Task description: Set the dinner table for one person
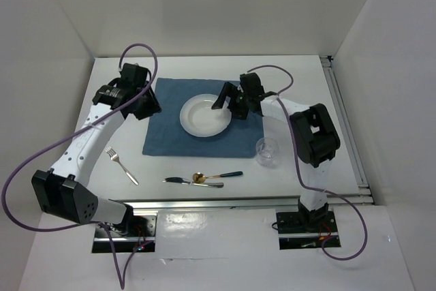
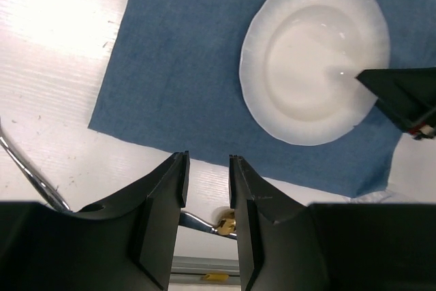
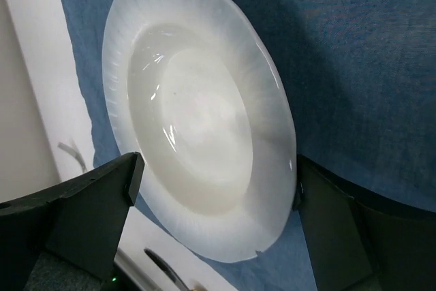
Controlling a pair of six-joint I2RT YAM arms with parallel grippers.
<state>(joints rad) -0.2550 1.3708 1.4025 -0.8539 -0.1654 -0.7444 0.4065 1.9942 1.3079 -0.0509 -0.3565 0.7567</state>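
The right gripper stands with its jaws spread wide, one finger over the inside of the round white ceramic plate and the other just outside its right rim, and grips nothing. The plate lies flat in the middle of the blue rectangular cloth placemat. The left gripper hovers over the placemat's left side, jaws a narrow gap apart and empty.

The dinner table, a large matte white tabletop, lies under the placemat and carries everything. It looks rigid, fixed and smooth, a surface to set things on rather than to take hold of.

Off the placemat's near-left corner lies a silver metal fork. Beside its near edge lie a silver knife and a gold spoon with a teal handle. These lie flat on the hard surface and probably need a pinch across the handle. The clear drinking glass off the near-right corner looks fragile and slippery, and is best gripped around its wall.
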